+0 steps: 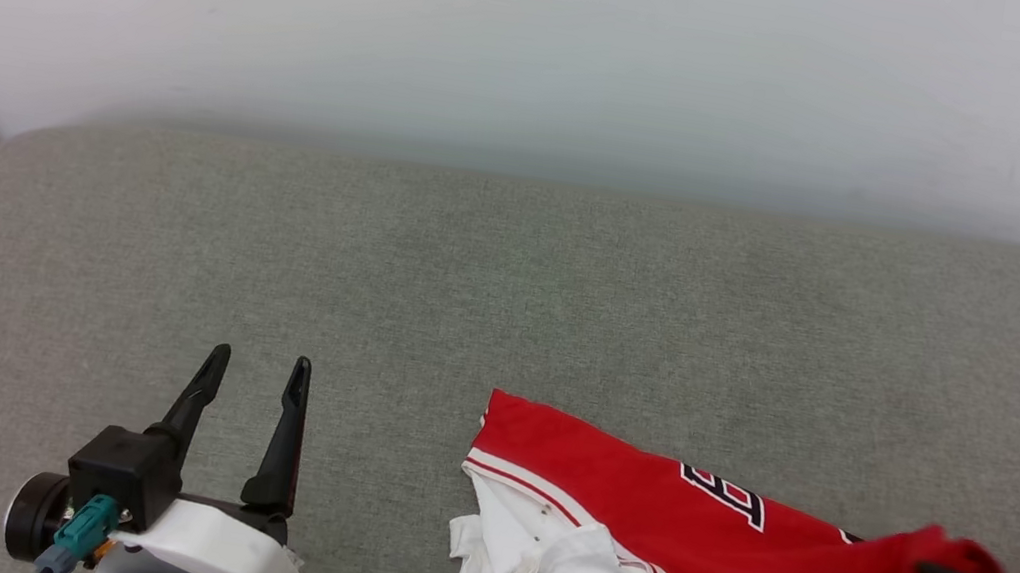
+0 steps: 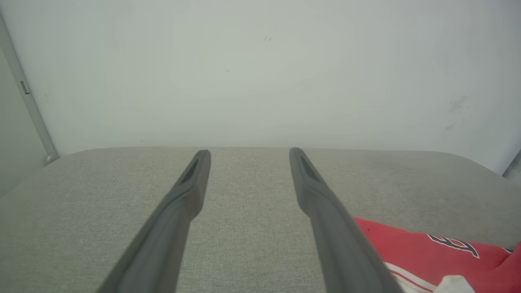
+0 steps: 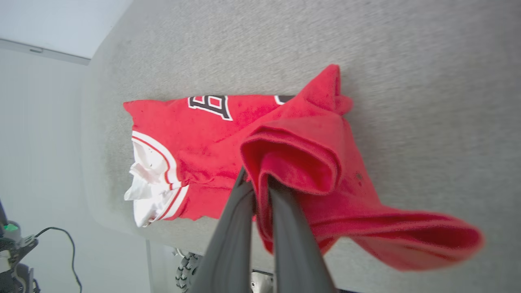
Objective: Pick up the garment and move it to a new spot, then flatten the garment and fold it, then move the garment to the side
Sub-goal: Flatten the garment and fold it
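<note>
Near edge of the grey upholstered surface [image 1: 432, 265]: red jersey-style T-shirt with white sleeves [image 1: 631, 492] lies crumpled, black lettering partly showing. At the shirt's right end, the right end effector [image 3: 259, 184] has its fingers clamped together on a raised fold of red cloth. Left of the shirt and apart from it, the left end effector [image 1: 255, 368] has its fingers spread, holding nothing. Beyond the shirt, a white wall [image 1: 545, 49].
</note>
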Controlling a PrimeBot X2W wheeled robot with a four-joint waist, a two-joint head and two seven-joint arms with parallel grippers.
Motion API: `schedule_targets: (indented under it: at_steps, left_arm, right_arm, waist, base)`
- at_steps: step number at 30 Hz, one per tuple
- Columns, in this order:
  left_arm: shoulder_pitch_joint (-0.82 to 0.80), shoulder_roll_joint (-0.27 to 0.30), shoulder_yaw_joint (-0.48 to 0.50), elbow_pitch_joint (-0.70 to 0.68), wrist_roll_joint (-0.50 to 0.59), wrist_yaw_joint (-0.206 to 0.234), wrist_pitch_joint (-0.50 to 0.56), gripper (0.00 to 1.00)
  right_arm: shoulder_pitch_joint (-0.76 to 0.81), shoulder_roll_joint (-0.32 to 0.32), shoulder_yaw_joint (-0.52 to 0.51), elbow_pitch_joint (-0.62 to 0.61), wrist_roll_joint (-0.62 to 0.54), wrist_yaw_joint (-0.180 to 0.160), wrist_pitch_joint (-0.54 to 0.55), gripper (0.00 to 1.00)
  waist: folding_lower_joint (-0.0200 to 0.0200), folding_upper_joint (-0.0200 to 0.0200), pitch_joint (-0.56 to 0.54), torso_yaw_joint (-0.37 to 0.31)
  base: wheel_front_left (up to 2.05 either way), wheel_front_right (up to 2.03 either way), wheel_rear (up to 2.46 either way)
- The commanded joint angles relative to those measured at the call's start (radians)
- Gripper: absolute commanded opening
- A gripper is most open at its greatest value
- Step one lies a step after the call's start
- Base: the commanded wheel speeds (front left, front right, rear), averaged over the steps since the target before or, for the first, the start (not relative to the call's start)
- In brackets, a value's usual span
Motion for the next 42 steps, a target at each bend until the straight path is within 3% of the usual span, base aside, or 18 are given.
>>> schedule_targets:
  at_steps: [1,5,8,15,23,24,25,26,27,31,38,42]
  left_arm:
    - [-0.005,0.001,-0.003,-0.003,-0.001,0.003,0.001,1.00]
    - [-0.025,-0.006,-0.014,0.000,0.002,-0.004,0.003,1.00]
    - [-0.036,-0.010,-0.019,0.007,0.001,-0.008,0.003,1.00]
    - [-0.071,-0.021,-0.039,0.029,0.002,-0.027,0.005,1.00]
    - [-0.111,-0.036,-0.055,0.052,0.008,-0.042,-0.003,1.00]
    - [-0.114,-0.038,-0.055,0.055,0.008,-0.043,-0.005,1.00]
    - [-0.116,-0.040,-0.055,0.058,0.008,-0.044,-0.006,1.00]
    - [-0.117,-0.042,-0.055,0.061,0.008,-0.043,-0.008,1.00]
    - [-0.118,-0.043,-0.056,0.064,0.007,-0.044,-0.010,1.00]
    - [-0.115,-0.044,-0.054,0.078,0.004,-0.045,-0.015,1.00]
    - [-0.092,-0.039,-0.047,0.090,-0.001,-0.039,-0.019,1.00]
    - [-0.081,-0.036,-0.042,0.094,-0.007,-0.031,-0.021,1.00]
  right_arm:
    - [-0.022,0.046,0.003,-0.003,0.033,0.000,0.025,0.00]
    - [-0.046,0.132,0.029,-0.004,0.156,0.000,0.076,0.00]
    - [-0.061,0.153,0.086,0.018,0.250,0.000,0.058,0.00]
    - [-0.097,0.154,0.402,0.120,0.531,0.000,-0.138,0.00]
    - [-0.155,0.153,0.616,0.233,0.479,0.000,-0.371,0.00]
    - [-0.162,0.153,0.632,0.253,0.467,0.000,-0.393,0.09]
    - [-0.166,0.153,0.649,0.271,0.460,0.000,-0.411,0.49]
    - [-0.170,0.153,0.664,0.284,0.453,0.000,-0.429,0.82]
    - [-0.177,0.153,0.678,0.292,0.447,0.000,-0.447,1.00]
    - [-0.201,0.143,0.733,0.274,0.452,0.000,-0.483,1.00]
    - [-0.211,0.041,0.828,0.102,0.410,0.000,-0.544,1.00]
    - [-0.180,-0.080,0.838,0.012,0.254,0.000,-0.676,1.00]
  waist:
    - [0.0000,0.0000,0.004,0.003]
    - [0.0000,0.0000,0.014,0.014]
    - [0.0000,0.0000,0.022,0.024]
    - [0.0000,0.0000,0.039,0.058]
    - [0.0000,0.0000,0.072,0.088]
    - [0.0000,0.0000,0.076,0.089]
    - [0.0000,0.0000,0.078,0.090]
    - [0.0000,0.0000,0.080,0.091]
    - [0.0000,0.0000,0.082,0.091]
    - [0.0000,0.0000,0.080,0.084]
    - [0.0000,0.0000,0.053,0.053]
    - [0.0000,0.0000,0.032,0.029]
  base:
    - [0.00,0.00,0.00]
    - [0.00,0.00,0.00]
    - [0.00,0.00,0.00]
    - [0.00,0.00,0.00]
    - [0.00,0.00,0.00]
    - [0.00,0.00,0.00]
    - [0.00,0.00,0.00]
    - [0.00,0.00,0.00]
    - [0.00,0.00,0.00]
    - [0.00,0.00,0.00]
    - [0.00,0.00,0.00]
    - [0.00,0.00,0.00]
